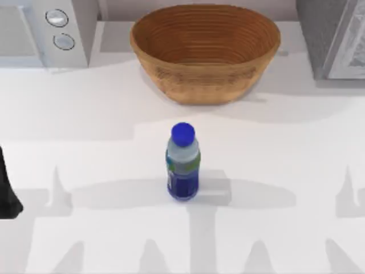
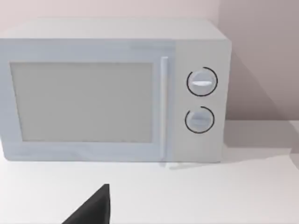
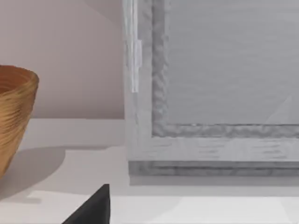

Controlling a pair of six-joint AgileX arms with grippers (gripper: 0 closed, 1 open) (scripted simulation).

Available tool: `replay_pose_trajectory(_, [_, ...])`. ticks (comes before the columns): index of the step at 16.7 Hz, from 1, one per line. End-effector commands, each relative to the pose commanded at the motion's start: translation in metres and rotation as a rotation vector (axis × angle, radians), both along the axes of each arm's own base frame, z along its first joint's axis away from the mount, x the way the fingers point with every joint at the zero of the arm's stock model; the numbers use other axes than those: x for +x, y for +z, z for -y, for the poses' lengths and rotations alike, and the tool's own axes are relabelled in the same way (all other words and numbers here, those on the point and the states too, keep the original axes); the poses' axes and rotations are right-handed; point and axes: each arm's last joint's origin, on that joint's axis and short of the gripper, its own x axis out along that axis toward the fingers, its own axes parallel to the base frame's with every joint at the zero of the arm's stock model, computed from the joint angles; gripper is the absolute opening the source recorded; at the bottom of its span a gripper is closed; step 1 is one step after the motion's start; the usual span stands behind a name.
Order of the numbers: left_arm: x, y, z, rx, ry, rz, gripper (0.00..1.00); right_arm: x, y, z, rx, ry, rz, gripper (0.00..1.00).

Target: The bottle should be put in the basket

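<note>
The bottle (image 1: 183,164) stands upright in the middle of the table, clear plastic with a round blue cap and a blue-and-green label. Behind it, at the table's back, sits the basket (image 1: 205,77), a large oval light-brown wicker bowl with coiled rings inside; its side (image 3: 14,116) also shows in the right wrist view. A dark part of my left arm (image 1: 7,191) sits at the left edge of the top view, far from the bottle. A dark wedge of my left gripper (image 2: 93,210) shows in the left wrist view, and one of my right gripper (image 3: 93,207) in the right wrist view.
A white microwave (image 1: 48,28) with two round knobs (image 2: 201,82) stands at the back left. At the back right is a grey boxy appliance (image 1: 333,37) with a framed front panel (image 3: 219,84). A wall runs behind them.
</note>
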Motion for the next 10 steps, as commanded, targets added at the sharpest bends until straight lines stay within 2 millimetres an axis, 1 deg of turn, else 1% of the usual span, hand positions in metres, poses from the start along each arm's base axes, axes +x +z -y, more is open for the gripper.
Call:
replay_pose_trajectory(5, [0.003,0.004,0.003,0.0,-0.037,0.009,1.0,0.0,0.0,0.0,0.0,0.0,0.0,1.0])
replay_pose_trajectory(8, [0.013,0.012,0.011,0.0,-0.117,0.021,1.0,0.0,0.0,0.0,0.0,0.0,0.0,1.0])
replay_pose_trajectory(10, [0.023,0.015,0.02,0.002,-0.187,0.013,1.0,0.0,0.0,0.0,0.0,0.0,0.0,1.0])
